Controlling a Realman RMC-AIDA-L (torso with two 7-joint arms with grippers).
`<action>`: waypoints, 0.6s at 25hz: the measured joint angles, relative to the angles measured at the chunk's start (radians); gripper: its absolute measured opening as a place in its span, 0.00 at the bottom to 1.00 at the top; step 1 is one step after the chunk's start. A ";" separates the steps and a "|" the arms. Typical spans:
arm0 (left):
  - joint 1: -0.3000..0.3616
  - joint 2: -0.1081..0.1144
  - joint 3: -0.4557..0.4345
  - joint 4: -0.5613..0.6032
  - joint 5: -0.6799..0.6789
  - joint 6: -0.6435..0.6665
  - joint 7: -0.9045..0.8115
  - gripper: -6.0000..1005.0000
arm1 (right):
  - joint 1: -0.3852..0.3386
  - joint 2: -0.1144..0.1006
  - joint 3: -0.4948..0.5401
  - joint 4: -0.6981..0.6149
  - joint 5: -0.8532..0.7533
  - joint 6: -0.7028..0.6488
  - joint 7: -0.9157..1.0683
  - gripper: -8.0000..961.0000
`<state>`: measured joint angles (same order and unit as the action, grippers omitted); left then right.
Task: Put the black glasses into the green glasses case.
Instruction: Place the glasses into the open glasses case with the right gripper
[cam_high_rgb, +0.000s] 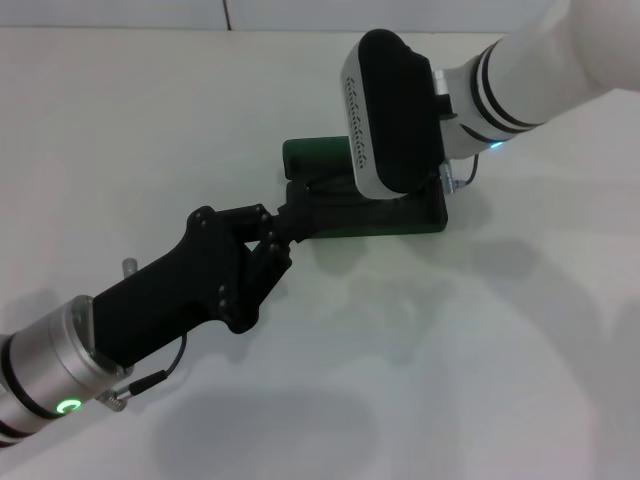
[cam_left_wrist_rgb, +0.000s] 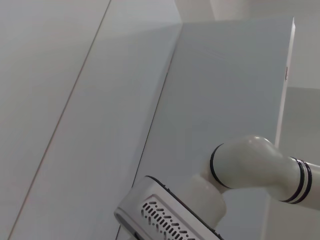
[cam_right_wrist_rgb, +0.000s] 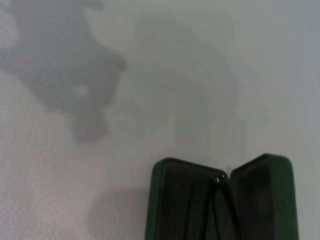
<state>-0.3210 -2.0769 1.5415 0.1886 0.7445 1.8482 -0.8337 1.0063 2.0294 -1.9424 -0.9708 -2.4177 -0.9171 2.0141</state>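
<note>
The green glasses case (cam_high_rgb: 425, 220) lies open in the middle of the white table, mostly covered by both arms. In the right wrist view the green glasses case (cam_right_wrist_rgb: 220, 200) shows two dark-lined halves spread apart. I cannot make out the black glasses against that dark lining in any view. My left gripper (cam_high_rgb: 293, 215) reaches in from the near left, its black fingertips high above the case's left end. My right gripper (cam_high_rgb: 390, 120) hangs directly over the case, and its white and black housing hides its fingers.
The white table (cam_high_rgb: 150, 120) spreads around the case on every side. A seam in the wall runs along the back edge. The left wrist view shows only grey wall panels and my right arm (cam_left_wrist_rgb: 255, 165).
</note>
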 joint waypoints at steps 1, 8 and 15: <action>0.000 0.000 0.000 0.000 0.000 0.000 0.000 0.05 | 0.001 0.000 0.000 0.002 0.000 -0.002 0.000 0.06; -0.001 0.000 0.000 0.000 -0.001 0.000 0.001 0.05 | 0.002 0.000 -0.001 0.010 0.004 0.000 0.007 0.07; 0.002 0.000 0.000 0.000 0.000 0.000 0.001 0.05 | -0.001 0.000 0.003 0.005 0.010 -0.007 0.013 0.09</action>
<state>-0.3191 -2.0769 1.5416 0.1887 0.7449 1.8483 -0.8329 1.0056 2.0294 -1.9394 -0.9662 -2.4073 -0.9239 2.0271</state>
